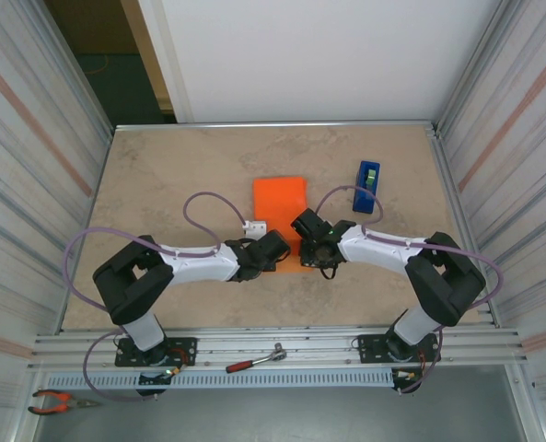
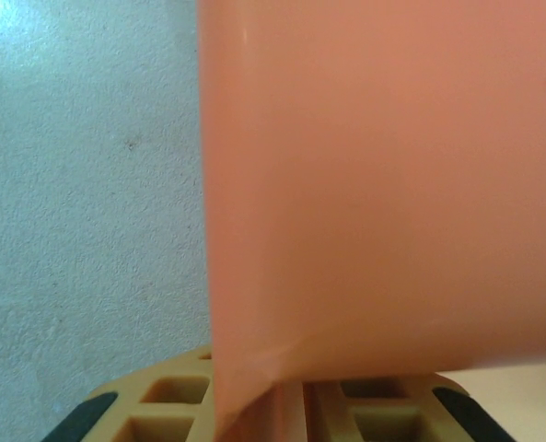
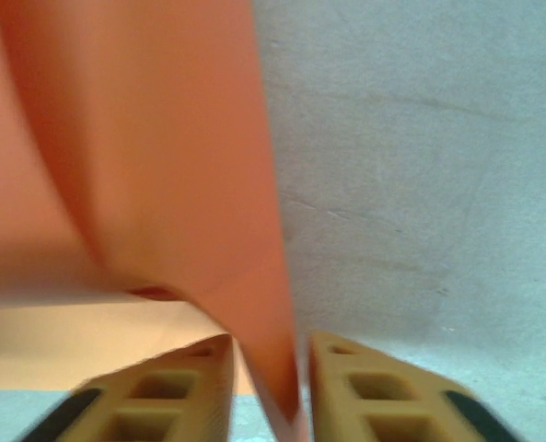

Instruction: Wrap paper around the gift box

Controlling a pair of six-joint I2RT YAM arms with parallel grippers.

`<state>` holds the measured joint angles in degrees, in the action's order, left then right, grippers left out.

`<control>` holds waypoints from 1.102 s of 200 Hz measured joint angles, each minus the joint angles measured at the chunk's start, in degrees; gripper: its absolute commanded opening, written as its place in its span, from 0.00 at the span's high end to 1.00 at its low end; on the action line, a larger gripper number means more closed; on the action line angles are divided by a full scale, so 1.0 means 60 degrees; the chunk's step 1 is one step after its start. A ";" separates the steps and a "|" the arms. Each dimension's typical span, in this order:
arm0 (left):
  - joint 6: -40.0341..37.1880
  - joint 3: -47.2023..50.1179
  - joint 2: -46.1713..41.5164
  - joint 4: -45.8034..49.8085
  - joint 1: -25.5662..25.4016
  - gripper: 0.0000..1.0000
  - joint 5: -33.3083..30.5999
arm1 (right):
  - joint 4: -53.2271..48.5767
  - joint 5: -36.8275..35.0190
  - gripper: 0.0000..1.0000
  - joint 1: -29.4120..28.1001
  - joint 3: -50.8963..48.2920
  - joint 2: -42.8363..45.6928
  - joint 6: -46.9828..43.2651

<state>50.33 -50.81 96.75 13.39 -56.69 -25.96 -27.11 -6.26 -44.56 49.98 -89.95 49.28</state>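
Presently the paper (image 1: pixel 280 201) lies mid-tabletop (image 1: pixel 162 175), its long axis running away from the arm bases and its near edge lifted. The left end effector (image 2: pixel 291 394) and right end effector (image 3: pixel 271 357) flank that edge, equally near. Each is still closing on the paper. The gift box cannot be told apart, and is judged to lie beneath the sheet.

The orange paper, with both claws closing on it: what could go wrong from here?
1. The left claw and right claw are each closing on a thin edge of the paper; pulling unevenly might tear it.
2. The sheet curls sharply at the right claw, so it may crease or slip out.
3. The blue tape dispenser stands near the right arm; a wide swing could knock it.
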 measured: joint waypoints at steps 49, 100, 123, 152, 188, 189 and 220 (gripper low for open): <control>0.0004 0.0000 0.0000 -0.0004 0.0000 0.79 0.0004 | 0.0000 0.0000 0.48 -0.0004 -0.0011 -0.0058 0.0200; 0.0007 0.0000 0.0000 -0.0004 0.0000 0.80 0.0040 | 0.0018 0.0004 0.98 -0.0040 -0.0011 -0.0095 0.0189; 0.0007 0.0000 0.0004 -0.0007 0.0000 0.81 0.0076 | 0.0007 -0.0007 1.00 -0.0040 -0.0011 -0.0095 0.0204; 0.0007 0.0000 0.0007 -0.0007 0.0000 0.81 0.0080 | 0.0051 0.0000 0.77 -0.0036 -0.0040 -0.0044 0.0175; 0.0007 0.0000 0.0007 -0.0036 0.0000 0.82 0.0113 | 0.0025 -0.0178 0.22 0.0004 -0.0047 0.0087 0.0200; 0.0007 0.0000 0.0007 -0.0036 0.0000 0.82 0.0113 | 0.0025 -0.0178 0.22 0.0007 -0.0044 0.0087 0.0200; 0.0007 0.0000 0.0004 -0.0040 0.0000 0.82 0.0113 | -0.0029 -0.0240 0.26 0.0208 0.0044 0.0084 0.0153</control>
<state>50.37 -50.81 96.77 13.15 -56.69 -25.28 -27.29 -7.70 -43.31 50.24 -89.45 50.19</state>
